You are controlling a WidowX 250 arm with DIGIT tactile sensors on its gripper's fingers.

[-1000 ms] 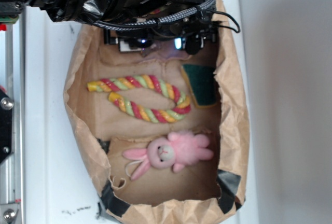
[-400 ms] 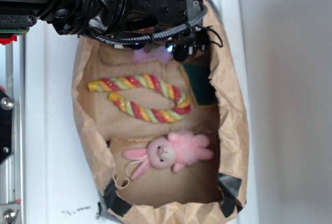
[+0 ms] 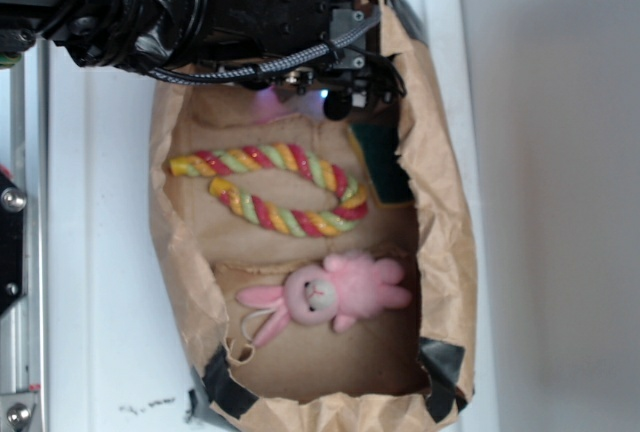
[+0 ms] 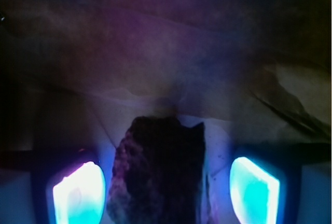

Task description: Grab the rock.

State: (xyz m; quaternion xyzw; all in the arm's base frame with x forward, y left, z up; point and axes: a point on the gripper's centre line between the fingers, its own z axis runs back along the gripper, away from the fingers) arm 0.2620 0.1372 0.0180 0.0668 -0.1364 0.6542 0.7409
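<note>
On my wrist feed, from the left: one glowing violet-white finger pad (image 4: 79,193), then the rough dark mottled rock (image 4: 161,175) sitting between the pads, then the cyan pad on the right. The gripper (image 4: 166,193) is spread wide, with gaps either side of the rock, nothing clamped. The rock lies on the crumpled brown paper bag (image 3: 440,212) floor, at its far end under the arm. My worry: the lumpy stone twisting out as I close, or a pad snagging paper folds.
</note>
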